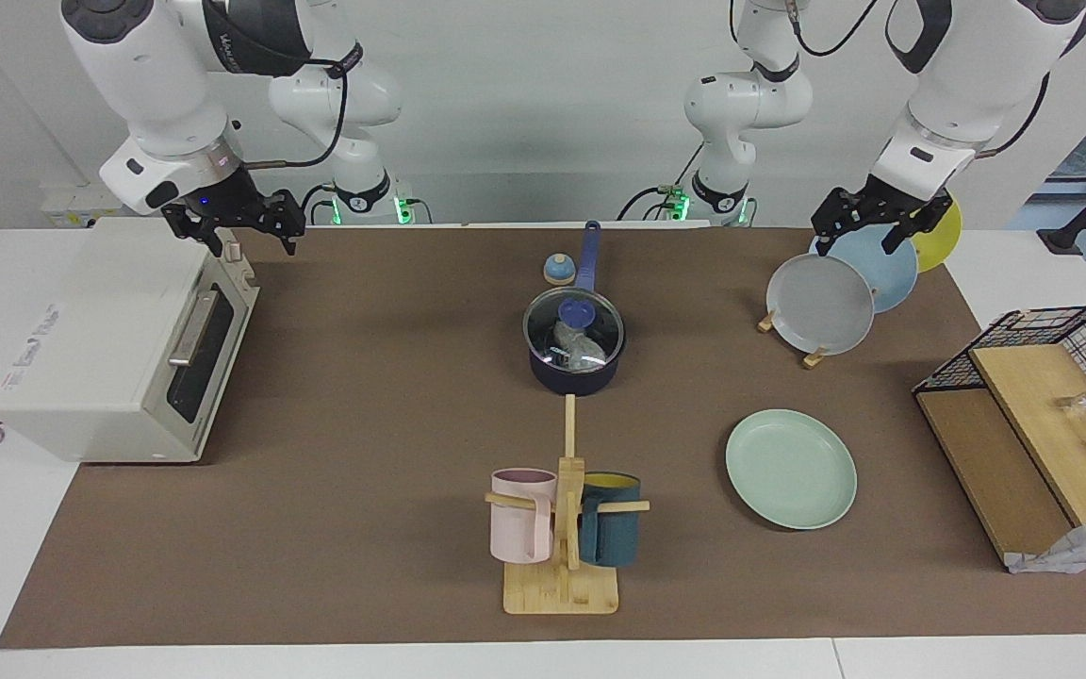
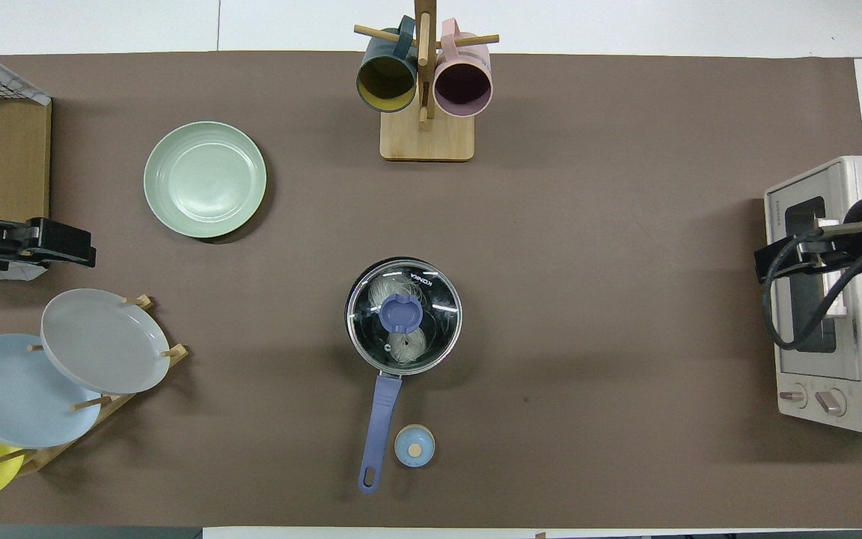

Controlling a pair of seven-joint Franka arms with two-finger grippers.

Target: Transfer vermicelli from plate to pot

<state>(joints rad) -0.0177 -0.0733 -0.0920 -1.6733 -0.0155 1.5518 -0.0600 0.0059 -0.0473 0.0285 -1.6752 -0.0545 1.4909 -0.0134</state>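
Note:
The dark navy pot point(image 1: 573, 379) stands mid-table with a glass lid point(image 1: 573, 325) on it, and its long blue handle point(image 2: 381, 415) points toward the robots. The pale vermicelli point(image 2: 406, 346) lies inside, seen through the lid point(image 2: 403, 314). The mint-green plate point(image 1: 791, 469) is bare and lies farther from the robots, toward the left arm's end; it also shows in the overhead view point(image 2: 205, 180). My left gripper point(image 1: 868, 226) is open and empty, up over the plate rack. My right gripper point(image 1: 237, 231) is open and empty, up over the toaster oven's corner.
A white toaster oven point(image 1: 109, 349) stands at the right arm's end. A rack holds a grey plate point(image 1: 819, 304), a light blue one and a yellow one. A mug tree point(image 1: 564, 528) carries a pink and a teal mug. A small blue knob-like object point(image 2: 414, 445) sits beside the handle. A wire basket point(image 1: 1052, 339) stands with wooden boards.

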